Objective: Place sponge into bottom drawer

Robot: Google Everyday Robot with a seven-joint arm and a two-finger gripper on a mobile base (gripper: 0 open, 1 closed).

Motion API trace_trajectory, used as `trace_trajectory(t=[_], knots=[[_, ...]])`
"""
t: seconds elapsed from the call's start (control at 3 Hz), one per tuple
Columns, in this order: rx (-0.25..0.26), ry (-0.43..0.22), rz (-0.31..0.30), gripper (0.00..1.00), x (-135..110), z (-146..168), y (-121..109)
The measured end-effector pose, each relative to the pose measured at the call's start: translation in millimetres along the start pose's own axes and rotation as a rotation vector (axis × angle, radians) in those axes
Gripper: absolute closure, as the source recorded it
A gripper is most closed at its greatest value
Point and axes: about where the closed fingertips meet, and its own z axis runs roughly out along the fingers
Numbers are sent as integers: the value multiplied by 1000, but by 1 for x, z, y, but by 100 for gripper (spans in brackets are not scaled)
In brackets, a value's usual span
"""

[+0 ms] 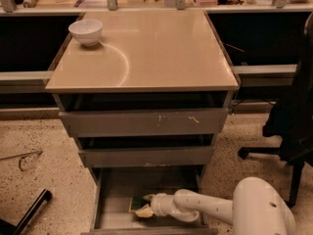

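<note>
The bottom drawer [115, 199] of the tan-topped cabinet is pulled out, showing its plain grey floor. My white arm reaches into it from the lower right. My gripper [145, 204] is low inside the drawer, near the middle of the floor. It is shut on the sponge [136, 203], whose dark green layer and pale yellow foam show at the gripper's left tip. The sponge sits at or just above the drawer floor. I cannot tell whether it touches the floor.
A white bowl [86, 31] stands on the back left of the cabinet top [146, 53]. The two upper drawers [146, 122] are slightly open. A dark office chair [293, 116] stands at the right. A black bar [27, 214] lies on the speckled floor at the left.
</note>
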Motion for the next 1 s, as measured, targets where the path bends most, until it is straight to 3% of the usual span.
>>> trace_trajectory(t=[0.33, 1.0], knots=[[-13, 61, 12, 100, 22, 23, 3], [-23, 66, 5, 58, 22, 28, 7]])
